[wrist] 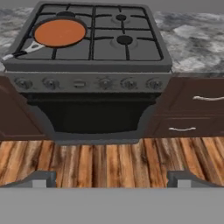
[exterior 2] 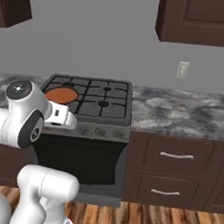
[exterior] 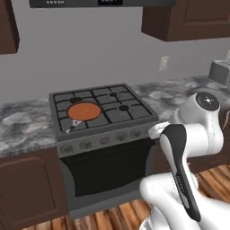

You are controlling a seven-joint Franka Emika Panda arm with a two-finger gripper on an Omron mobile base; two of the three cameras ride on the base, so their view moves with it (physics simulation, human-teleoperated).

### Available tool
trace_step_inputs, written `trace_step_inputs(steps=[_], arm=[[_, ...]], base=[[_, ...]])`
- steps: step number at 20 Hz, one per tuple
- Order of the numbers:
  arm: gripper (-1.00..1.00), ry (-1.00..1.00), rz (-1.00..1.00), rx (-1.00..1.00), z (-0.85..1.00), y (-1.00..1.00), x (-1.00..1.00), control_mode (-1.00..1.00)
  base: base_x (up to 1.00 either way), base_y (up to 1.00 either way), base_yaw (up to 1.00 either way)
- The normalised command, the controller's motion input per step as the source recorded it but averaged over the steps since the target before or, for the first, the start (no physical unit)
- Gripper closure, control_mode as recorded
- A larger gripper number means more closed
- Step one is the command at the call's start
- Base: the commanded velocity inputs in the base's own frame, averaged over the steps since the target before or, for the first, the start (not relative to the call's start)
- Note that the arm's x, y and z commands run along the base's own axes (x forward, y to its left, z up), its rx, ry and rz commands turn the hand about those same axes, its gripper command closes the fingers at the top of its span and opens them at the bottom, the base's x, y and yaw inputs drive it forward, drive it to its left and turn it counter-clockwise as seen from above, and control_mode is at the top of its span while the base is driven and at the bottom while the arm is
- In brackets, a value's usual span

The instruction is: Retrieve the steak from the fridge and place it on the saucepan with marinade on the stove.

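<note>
The stove [exterior: 121,114] [exterior 2: 105,103] [wrist: 109,43] is a dark gas cooktop with black grates and a row of front knobs. On its front left burner sits the saucepan [exterior: 83,110] [exterior 2: 61,95] [wrist: 59,32], round with an orange-brown inside and nothing lying in it. Its short handle [wrist: 22,51] points toward the stove's front left corner. My gripper [wrist: 113,180] hangs open in front of the oven, well short of the stove and above the floor, with nothing between its fingers. The steak and the fridge are out of view.
Grey marbled counters [exterior: 22,121] [exterior 2: 181,110] flank the stove. Dark wood drawers [exterior 2: 177,155] [wrist: 205,98] stand to its right, upper cabinets [exterior 2: 199,18] hang above. The dark oven door [wrist: 87,113] faces me over a wood plank floor [wrist: 109,157]. A grey appliance [exterior: 220,69] sits at the far right.
</note>
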Motion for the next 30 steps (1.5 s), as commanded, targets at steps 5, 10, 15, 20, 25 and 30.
trace_step_inputs(steps=[5, 10, 15, 20, 25, 30], arm=[[-1.0, 0.0, 0.0, 0.0, 0.0, 0.0, 0.0, 1.0], [-1.0, 0.0, 0.0, 0.0, 0.0, 0.0, 0.0, 1.0], [-1.0, 0.0, 0.0, 0.0, 0.0, 0.0, 0.0, 1.0], [-1.0, 0.0, 0.0, 0.0, 0.0, 0.0, 0.0, 1.0], [-1.0, 0.0, 0.0, 0.0, 0.0, 0.0, 0.0, 1.0], [-1.0, 0.0, 0.0, 0.0, 0.0, 0.0, 0.0, 1.0]], base=[[0.0, -0.04, -0.55], [0.0, -0.01, -0.53], [0.0, -0.02, -0.57], [0.0, 0.0, -0.68], [0.0, 0.0, -0.75], [0.0, 0.0, -0.76]])
